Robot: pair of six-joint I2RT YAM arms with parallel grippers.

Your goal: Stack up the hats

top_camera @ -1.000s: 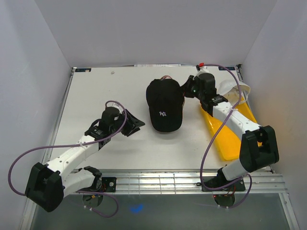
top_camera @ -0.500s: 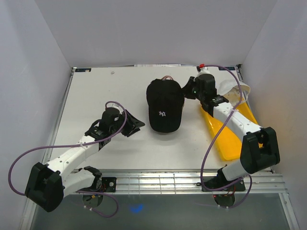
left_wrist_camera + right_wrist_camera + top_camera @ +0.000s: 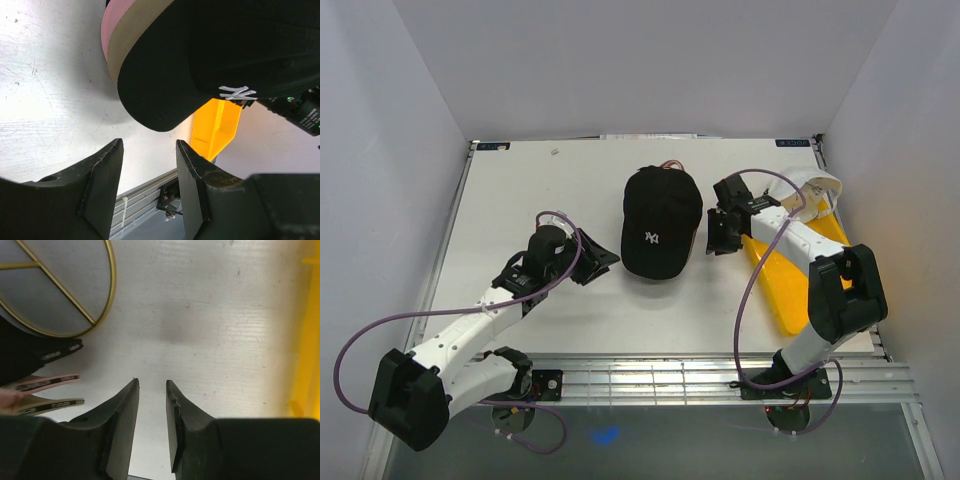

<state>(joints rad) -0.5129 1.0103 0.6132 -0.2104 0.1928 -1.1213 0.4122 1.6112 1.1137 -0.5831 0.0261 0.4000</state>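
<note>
Right of the stacked hats (image 3: 660,215), we are judging the white hat (image 3: 817,188) light, floppy, brim-graspable; left gripper (image 3: 147,150) wide, right gripper (image 3: 152,385) barely parted, both empty.

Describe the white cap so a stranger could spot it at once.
Find the yellow tray along the right side of the table and follow it to its far end. The white cap sits there. It is the only white hat, lying apart from the stack topped by the black cap.
</note>
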